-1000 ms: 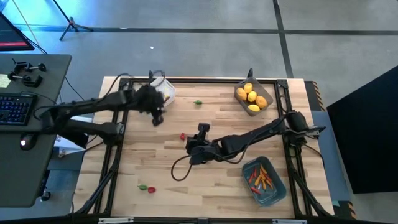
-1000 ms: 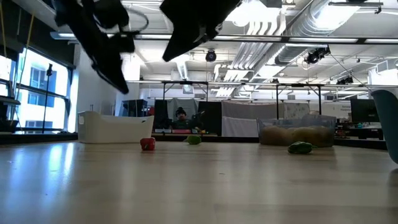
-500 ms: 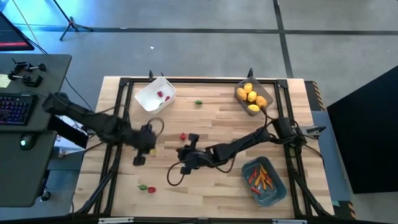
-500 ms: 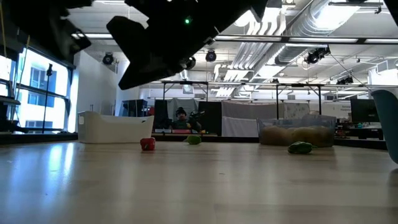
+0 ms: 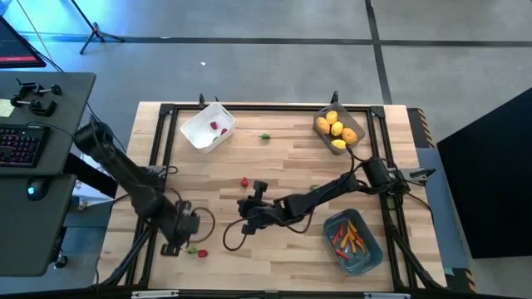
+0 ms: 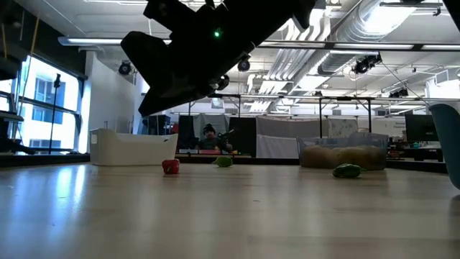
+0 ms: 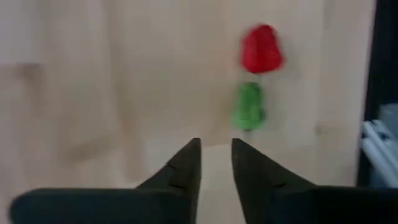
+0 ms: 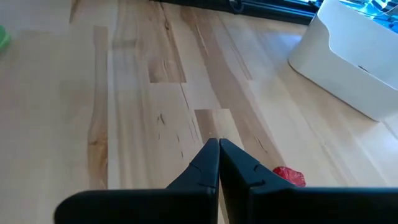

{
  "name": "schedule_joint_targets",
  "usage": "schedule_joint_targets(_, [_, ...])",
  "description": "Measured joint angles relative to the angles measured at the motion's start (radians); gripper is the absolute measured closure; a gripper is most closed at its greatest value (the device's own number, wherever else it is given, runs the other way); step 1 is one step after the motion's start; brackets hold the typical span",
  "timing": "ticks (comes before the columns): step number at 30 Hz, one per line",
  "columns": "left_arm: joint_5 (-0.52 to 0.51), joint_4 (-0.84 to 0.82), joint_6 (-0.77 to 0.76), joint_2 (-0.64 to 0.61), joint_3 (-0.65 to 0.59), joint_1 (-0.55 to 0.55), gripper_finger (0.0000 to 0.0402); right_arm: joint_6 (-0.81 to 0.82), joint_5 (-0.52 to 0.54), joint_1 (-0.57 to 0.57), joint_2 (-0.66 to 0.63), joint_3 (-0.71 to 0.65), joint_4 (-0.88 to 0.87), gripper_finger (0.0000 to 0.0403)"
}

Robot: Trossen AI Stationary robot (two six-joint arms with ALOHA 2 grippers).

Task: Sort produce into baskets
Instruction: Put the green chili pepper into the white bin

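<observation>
My left gripper (image 5: 177,243) (image 7: 216,149) hangs open over the table's near left corner, pointing down. Just beyond its tips lie a green piece (image 7: 249,106) and a red piece (image 7: 261,50) of produce, side by side on the wood. My right gripper (image 5: 243,203) (image 8: 219,146) is shut and empty above mid-table, with another red piece (image 8: 289,176) (image 5: 244,182) lying beside it. The white basket (image 5: 208,127) holds a red piece. The grey basket (image 5: 337,131) holds yellow fruit, and the blue basket (image 5: 353,241) holds orange and red sticks.
A green piece (image 5: 264,136) lies on the table between the white and grey baskets, and another green bit (image 5: 314,188) lies by the right arm. A black frame rail (image 5: 158,166) borders the tabletop. A desk with a keyboard (image 5: 21,145) stands off the table's left side.
My left gripper has swung from over the white basket toward the table's near edge and down, ending above the red and green pair. A red piece now shows in the white basket. My right gripper has sunk and moved slightly toward the near left.
</observation>
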Motion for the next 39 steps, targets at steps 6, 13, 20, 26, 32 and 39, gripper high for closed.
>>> schedule_joint_targets(6, [0.037, 0.081, -0.064, 0.113, 0.025, -0.062, 0.0252, -0.003, 0.000, 0.000, 0.000, 0.000, -0.009, 0.0403])
schedule_joint_targets(13, [0.026, 0.093, -0.080, 0.227, 0.058, -0.087, 0.0211, -0.003, 0.000, 0.000, 0.000, 0.000, -0.019, 0.0403])
schedule_joint_targets(20, [0.003, 0.142, -0.140, 0.296, 0.059, -0.086, 0.0219, -0.010, 0.000, 0.000, 0.000, 0.000, -0.023, 0.0403])
schedule_joint_targets(26, [-0.001, 0.139, -0.138, 0.308, 0.059, -0.091, 0.0292, -0.011, 0.001, 0.004, 0.000, 0.000, -0.023, 0.0403])
schedule_joint_targets(32, [-0.003, 0.015, -0.079, 0.255, 0.059, -0.044, 0.0388, -0.020, 0.003, 0.009, 0.000, 0.000, -0.028, 0.0403])
schedule_joint_targets(39, [-0.188, -0.223, 0.006, 0.080, 0.059, 0.231, 0.0393, -0.022, 0.020, 0.006, 0.000, 0.000, -0.025, 0.0403])
